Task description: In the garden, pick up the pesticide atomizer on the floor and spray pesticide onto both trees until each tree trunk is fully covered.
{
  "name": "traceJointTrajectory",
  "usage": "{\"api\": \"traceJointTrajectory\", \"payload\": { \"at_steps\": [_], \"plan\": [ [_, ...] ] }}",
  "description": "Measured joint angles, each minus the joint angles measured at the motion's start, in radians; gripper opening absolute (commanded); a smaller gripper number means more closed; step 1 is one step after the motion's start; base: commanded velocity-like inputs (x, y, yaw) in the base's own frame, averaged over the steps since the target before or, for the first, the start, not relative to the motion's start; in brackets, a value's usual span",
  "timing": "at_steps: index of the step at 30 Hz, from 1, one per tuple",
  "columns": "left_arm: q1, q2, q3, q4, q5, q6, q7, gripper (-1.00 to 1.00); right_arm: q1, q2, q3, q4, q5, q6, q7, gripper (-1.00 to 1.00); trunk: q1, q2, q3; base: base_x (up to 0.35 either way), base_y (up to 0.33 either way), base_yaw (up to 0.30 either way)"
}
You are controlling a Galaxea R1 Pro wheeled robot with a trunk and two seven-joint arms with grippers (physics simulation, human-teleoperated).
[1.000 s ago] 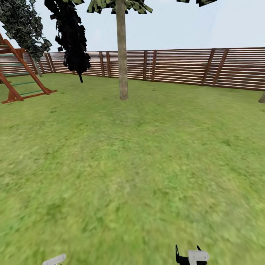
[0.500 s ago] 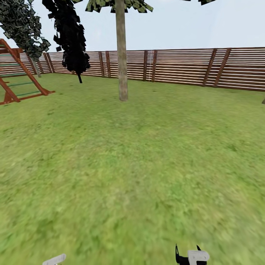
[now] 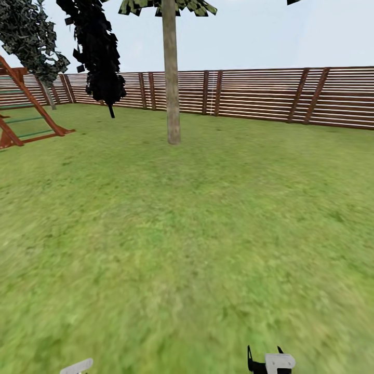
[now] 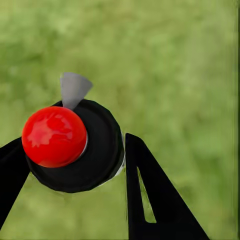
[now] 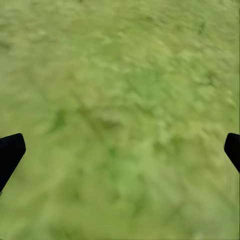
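Left gripper (image 4: 75, 165) clamped on pesticide atomizer (image 4: 75, 147): black round body, red cap, grey nozzle, held over grass. Right gripper (image 5: 120, 150) spread wide, nothing between fingers, lawn (image 3: 197, 234) below. Tree trunk (image 3: 172, 78) upright well ahead, near fence (image 3: 259, 93). Black cypress (image 3: 98, 57) and red climbing frame (image 3: 26, 109) to left.

Red wooden climbing frame (image 3: 23, 111) beside black cypress (image 3: 98, 57)
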Motion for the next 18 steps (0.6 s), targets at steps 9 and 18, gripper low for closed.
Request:
{"api": "traceJointTrajectory", "payload": {
  "at_steps": [9,18],
  "plan": [
    [0.0,0.0,0.0,0.0,0.0,0.0,0.0,-1.0,0.0,0.0,0.0,0.0,0.0,0.0,0.0,1.0,0.0,0.0,0.0,0.338,0.0,0.083],
    [0.0,0.0,0.0,0.0,0.0,0.0,0.0,-1.0,0.0,0.0,0.0,0.0,0.0,0.0,0.0,1.0,0.0,0.0,0.0,0.338,0.0,0.007]
  ]
}}
